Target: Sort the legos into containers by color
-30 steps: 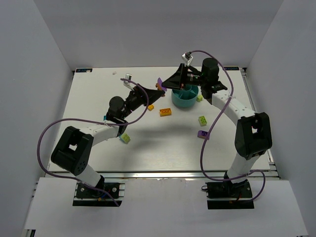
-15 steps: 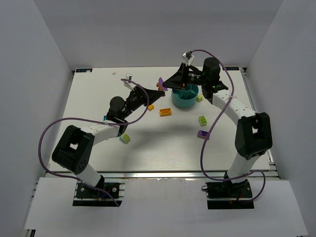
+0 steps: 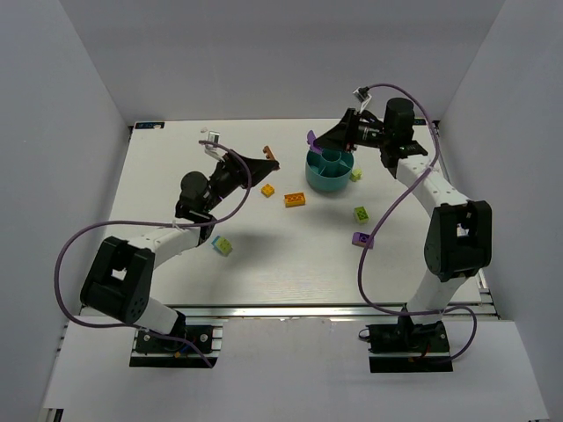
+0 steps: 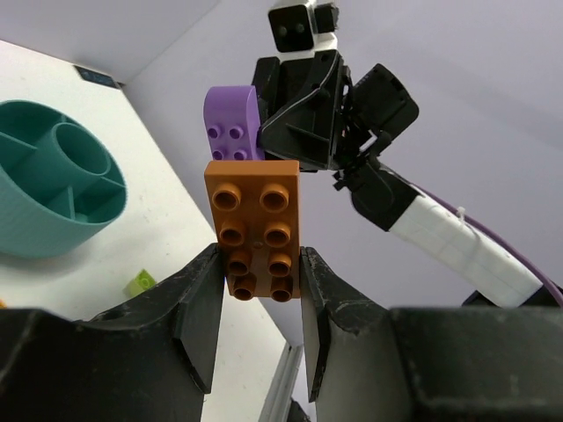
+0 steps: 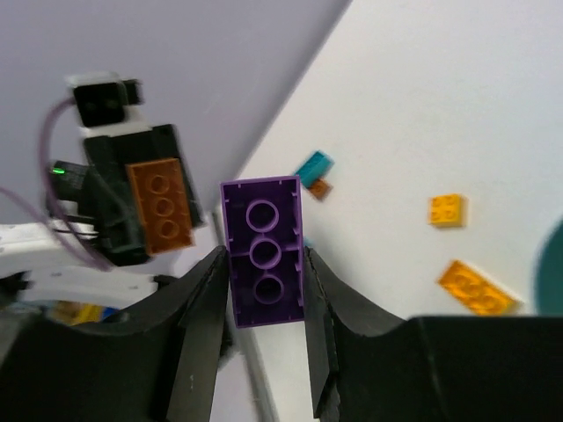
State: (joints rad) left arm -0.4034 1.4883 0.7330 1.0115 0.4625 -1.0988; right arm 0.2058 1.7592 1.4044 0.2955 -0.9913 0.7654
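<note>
At the left of the worktop (image 3: 290, 264), a lime-and-cyan brick (image 3: 222, 245) lies loose beside the left arm, and the right wrist view shows a cyan brick (image 5: 313, 164) lying with a small orange piece touching it. The left tool (image 4: 257, 264) is raised off the surface and clenched on an orange brick (image 4: 257, 229), its two fingers pressing the brick's long sides, studs towards the camera. Next come a small yellow brick (image 3: 267, 191) and a larger yellow-orange brick (image 3: 295, 200), both loose on the worktop short of the teal bowl (image 3: 330, 180). No brick shows in the compartments of the bowl that can be seen, so as a judgement nothing has been sorted yet. The right tool (image 5: 264, 264) hangs in the air near the bowl's far left rim, clamped on a purple brick (image 5: 264, 264) that is not yet over any section. Right of the bowl, a lime brick (image 3: 355, 175) lies just beside the wall. Nearer the arms are a second lime brick (image 3: 361, 214) and a second purple brick (image 3: 361, 238). That leaves two bricks in hand awaiting release into separate sections. At least seven more lie scattered, so the task looks to be at an early stage.
</note>
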